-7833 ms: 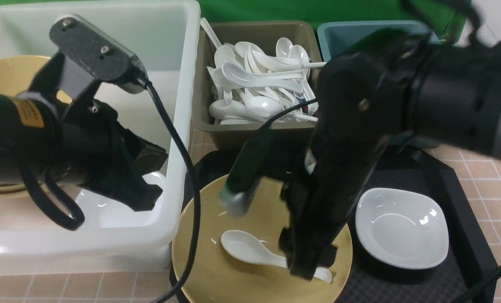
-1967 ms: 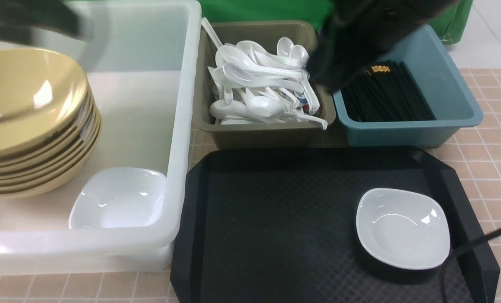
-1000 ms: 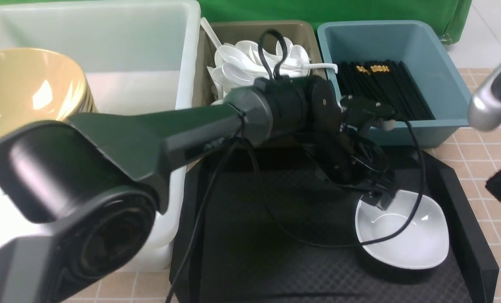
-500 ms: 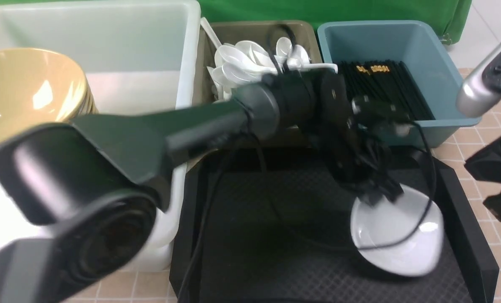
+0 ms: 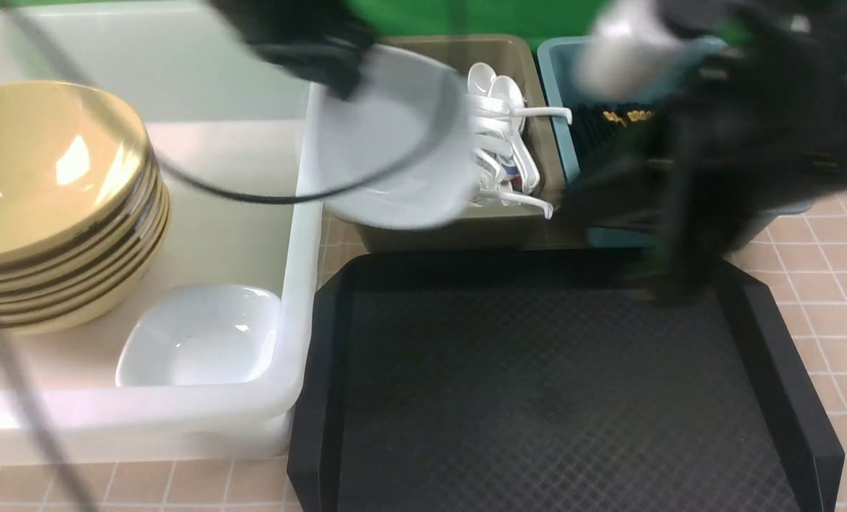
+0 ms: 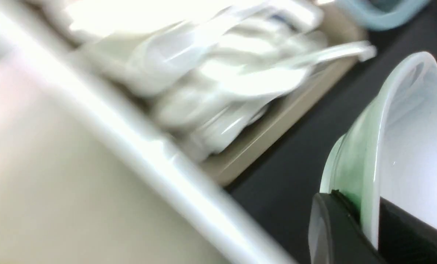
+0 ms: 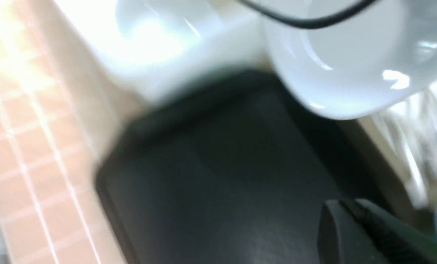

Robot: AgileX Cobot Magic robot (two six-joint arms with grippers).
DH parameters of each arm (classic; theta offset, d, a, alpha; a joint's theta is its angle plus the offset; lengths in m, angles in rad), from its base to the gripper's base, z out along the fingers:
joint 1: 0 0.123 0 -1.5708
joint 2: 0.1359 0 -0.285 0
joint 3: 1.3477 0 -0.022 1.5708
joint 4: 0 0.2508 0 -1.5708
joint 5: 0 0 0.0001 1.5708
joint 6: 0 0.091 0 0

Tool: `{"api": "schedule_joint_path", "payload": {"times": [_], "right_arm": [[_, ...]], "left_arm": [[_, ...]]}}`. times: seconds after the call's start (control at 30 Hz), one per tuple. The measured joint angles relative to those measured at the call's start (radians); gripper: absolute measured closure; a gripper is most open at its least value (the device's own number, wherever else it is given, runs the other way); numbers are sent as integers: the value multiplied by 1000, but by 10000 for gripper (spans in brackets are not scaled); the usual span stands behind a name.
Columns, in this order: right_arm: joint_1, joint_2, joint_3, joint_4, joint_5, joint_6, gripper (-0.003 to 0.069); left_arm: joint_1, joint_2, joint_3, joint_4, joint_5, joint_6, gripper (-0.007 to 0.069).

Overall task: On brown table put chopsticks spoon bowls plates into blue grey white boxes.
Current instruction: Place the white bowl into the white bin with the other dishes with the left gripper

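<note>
Plate [image 5: 395, 156], small, white and rounded-square, is held in the air by the left gripper [image 5: 323, 60], whose fingers [image 6: 324, 227] are seen clamped on its rim in the left wrist view. It is tilted and hangs over the shared edge of the white tub [image 5: 302, 235] and the grey bin [image 5: 451, 231], at about 11 o'clock from the black tray [image 5: 537, 398], on which nothing lies. The step in hand is judged to be the transfer of this plate into the tub; a swing toward 9 o'clock, a lowering and then a release are called for next. Inside the tub, the stacked yellow bowls [image 5: 46, 178] are set at 9 o'clock and a second plate [image 5: 195, 341] at 5 o'clock against the near wall. Open floor is found at the centre and toward 12 o'clock, or the held plate could be nested on the second one. The tub's tall rim has to be cleared, and the spoons [image 5: 498, 92] heaped in the grey bin lie close beneath the plate. The right gripper [image 7: 350, 234] is closed, with nothing seen held; its arm is blurred over the blue bin [image 5: 555, 71] and the chopsticks [image 5: 626, 114], at 2 o'clock, well apart from the tub.
</note>
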Motion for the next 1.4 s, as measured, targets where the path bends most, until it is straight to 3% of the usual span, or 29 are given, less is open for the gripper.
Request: {"api": "schedule_joint_path", "payload": {"times": [0.13,0.37,0.57,0.77,0.93,1.3,1.4], "right_arm": [[91,142,-111,6,-2,-40,592],[104,256,-186,2,40,-47,589],[104,258,-190,1,40,-78,583],[104,258,-190,1,42,-95,581],[104,258,-190,-1,42,-95,580],[104,258,-190,-3,49,-95,566],[104,258,-190,-4,57,-95,566]], "left_arm": [[141,-147,191,49,10,-11,619],[323,-309,439,94,-36,13,619],[353,-312,566,39,-158,98,619],[353,-258,599,-83,-182,274,618],[347,-238,600,-119,-185,300,592],[272,-210,603,-4,-218,289,229],[272,-221,586,40,-216,252,167]]}}
